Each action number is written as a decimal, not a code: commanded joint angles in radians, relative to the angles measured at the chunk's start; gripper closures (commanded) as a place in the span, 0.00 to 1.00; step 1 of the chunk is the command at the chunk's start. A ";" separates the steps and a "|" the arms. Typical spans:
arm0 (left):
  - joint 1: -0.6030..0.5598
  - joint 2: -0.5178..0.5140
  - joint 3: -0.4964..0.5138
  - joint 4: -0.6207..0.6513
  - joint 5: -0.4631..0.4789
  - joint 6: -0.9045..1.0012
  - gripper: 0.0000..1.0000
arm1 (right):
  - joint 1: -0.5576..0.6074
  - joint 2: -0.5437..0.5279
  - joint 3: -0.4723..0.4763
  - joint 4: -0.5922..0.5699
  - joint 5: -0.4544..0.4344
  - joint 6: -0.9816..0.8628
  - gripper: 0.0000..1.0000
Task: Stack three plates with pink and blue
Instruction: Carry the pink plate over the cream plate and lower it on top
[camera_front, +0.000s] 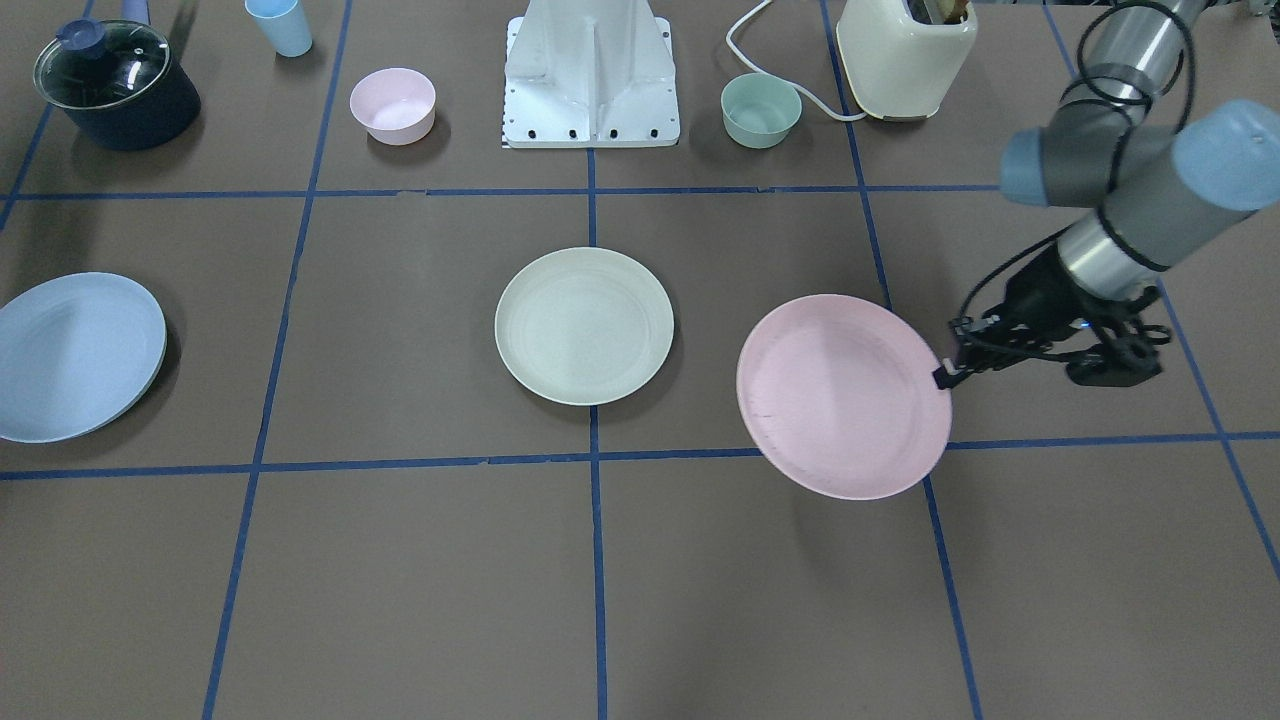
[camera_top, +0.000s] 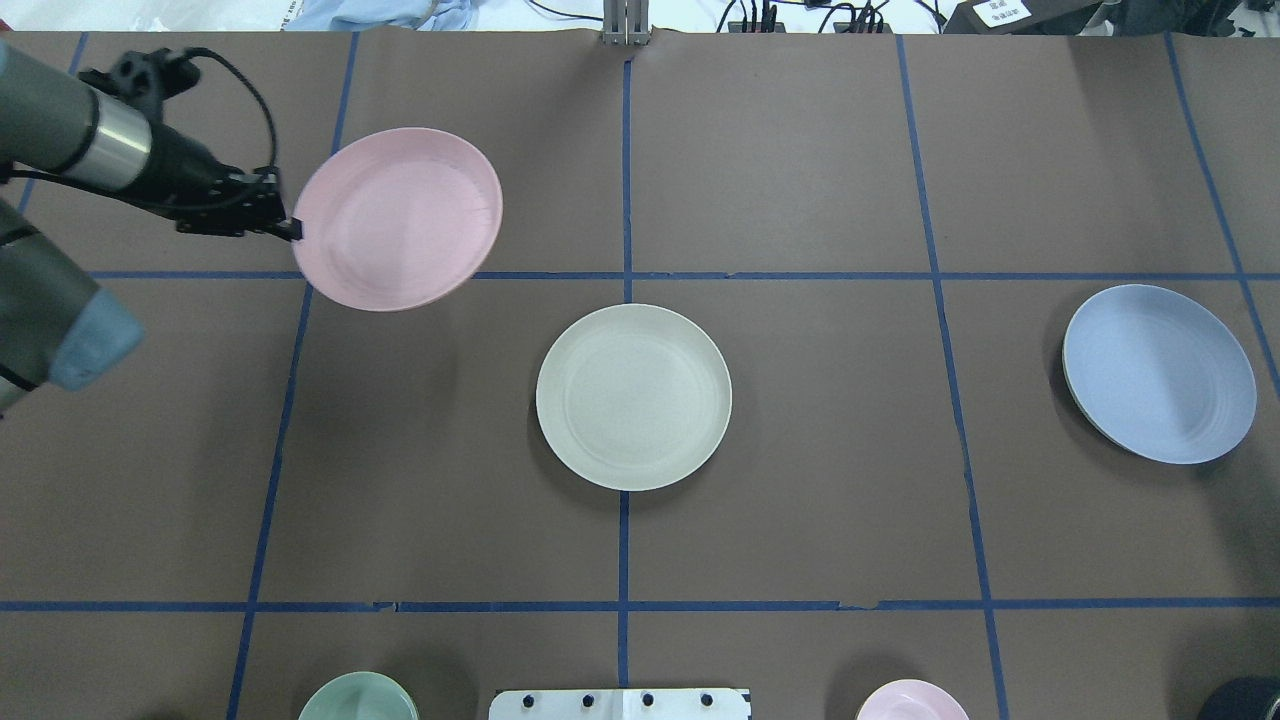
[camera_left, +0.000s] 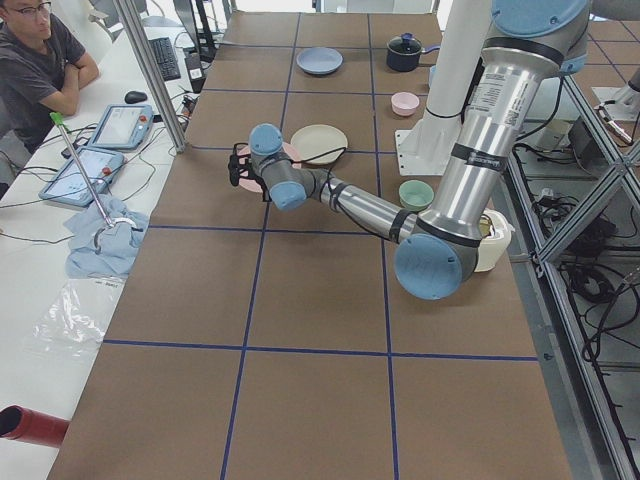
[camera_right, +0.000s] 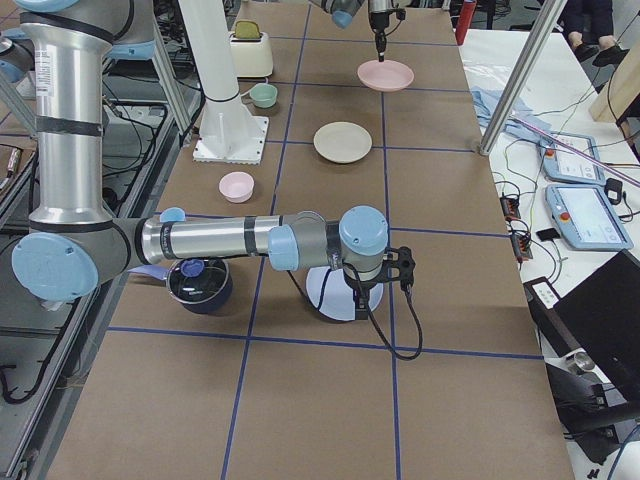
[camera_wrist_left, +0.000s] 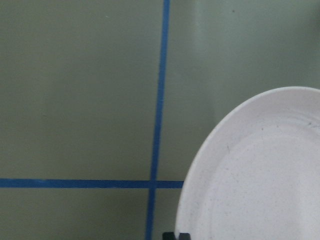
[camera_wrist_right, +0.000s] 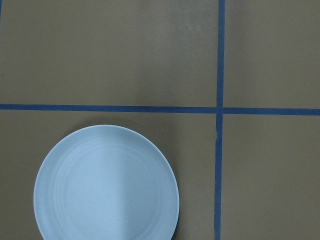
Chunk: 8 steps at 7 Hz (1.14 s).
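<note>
Pink plate (camera_top: 400, 215), pinched at its rim by the clenched left gripper (camera_top: 290, 228), is hanging above the worktop near its middle and is, I judge, calling for a slow, level carry, centring over the cream plate (camera_top: 633, 397) mid-worktop before release.

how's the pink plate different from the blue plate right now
The pink plate is gripped at its rim by the left end effector and looks raised; the blue plate lies flat on the table, untouched. Colour differs: pink versus blue. Both are round and shallow.
</note>
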 joint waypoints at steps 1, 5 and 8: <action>0.208 -0.152 -0.001 0.080 0.125 -0.267 1.00 | -0.002 0.001 0.001 0.000 0.001 0.000 0.00; 0.379 -0.188 0.002 0.099 0.245 -0.352 1.00 | -0.002 0.001 0.001 0.000 0.002 0.000 0.00; 0.379 -0.147 -0.027 0.099 0.245 -0.340 1.00 | -0.003 0.002 0.001 0.000 -0.001 0.000 0.00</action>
